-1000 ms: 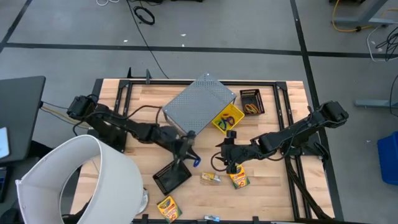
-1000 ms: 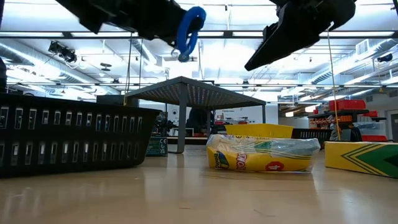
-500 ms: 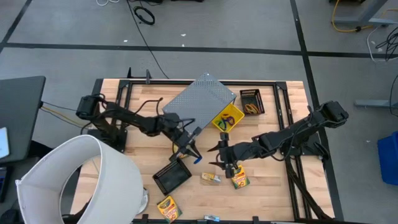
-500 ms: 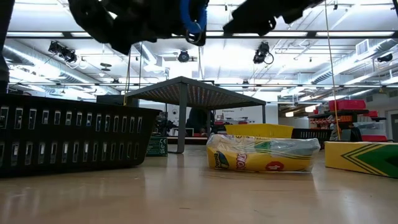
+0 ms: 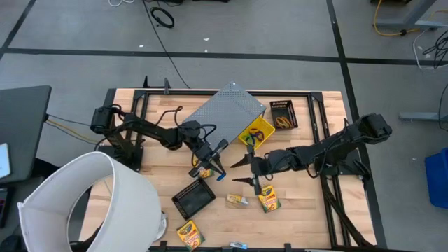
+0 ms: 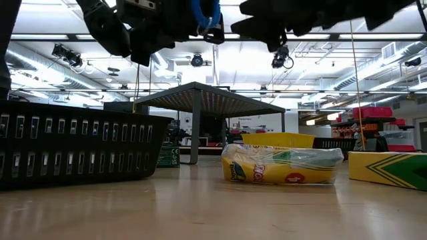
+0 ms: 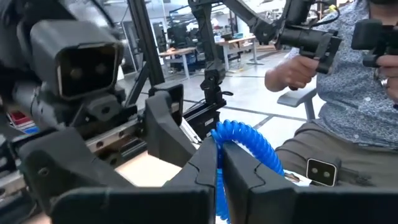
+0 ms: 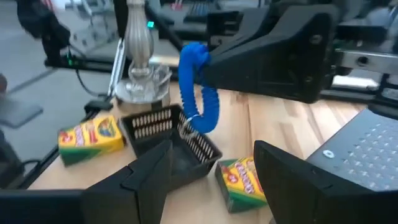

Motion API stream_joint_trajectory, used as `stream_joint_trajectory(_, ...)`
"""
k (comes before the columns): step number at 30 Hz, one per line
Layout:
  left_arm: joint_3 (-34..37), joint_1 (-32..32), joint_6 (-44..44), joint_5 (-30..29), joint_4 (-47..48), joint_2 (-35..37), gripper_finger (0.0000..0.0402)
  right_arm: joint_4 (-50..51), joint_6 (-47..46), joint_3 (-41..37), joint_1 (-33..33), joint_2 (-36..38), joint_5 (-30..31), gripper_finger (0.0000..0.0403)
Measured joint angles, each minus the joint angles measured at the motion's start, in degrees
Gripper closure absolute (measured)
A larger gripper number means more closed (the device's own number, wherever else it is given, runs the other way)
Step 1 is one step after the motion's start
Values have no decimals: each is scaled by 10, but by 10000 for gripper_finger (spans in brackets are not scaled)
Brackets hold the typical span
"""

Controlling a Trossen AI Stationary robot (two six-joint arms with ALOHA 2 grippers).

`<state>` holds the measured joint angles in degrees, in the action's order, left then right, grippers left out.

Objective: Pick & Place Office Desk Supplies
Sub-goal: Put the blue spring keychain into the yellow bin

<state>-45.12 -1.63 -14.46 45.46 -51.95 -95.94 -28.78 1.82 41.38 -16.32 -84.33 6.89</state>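
Between the dark left jaws hangs a bright blue coiled loop. The crayon boxes are yellow and green, the bin yellow, the basket black, the cylinder white, the desk pale striped wood.

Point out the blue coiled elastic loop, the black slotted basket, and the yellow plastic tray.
blue coiled elastic loop (image 8: 200,93), right wrist view, mid-coil
black slotted basket (image 5: 194,199), high view, floor
yellow plastic tray (image 5: 266,129), high view, right rim

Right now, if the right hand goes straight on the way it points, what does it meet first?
Probably the blue loop held in the left hand: it hangs ahead of the open right hand, though depth is unclear.
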Motion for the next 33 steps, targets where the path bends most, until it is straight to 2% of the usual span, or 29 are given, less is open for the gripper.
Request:
stream_joint_trajectory(4,0,-1,-13,2,-2,0,392,-75,-8,-35,15,0,-24,168)
stream_joint_trajectory(12,0,0,-12,3,-39,0,392,-131,-15,-62,22,0,-67,168)
stream_joint_trajectory(18,0,0,-10,7,-47,-1,392,-151,-2,-63,21,0,-74,168)
stream_joint_trajectory(24,-10,-1,24,12,-106,-40,392,-169,0,-63,21,0,-85,168)
stream_joint_trajectory(33,-71,-11,61,47,-110,-91,392,-182,-9,-62,24,-35,-85,168)
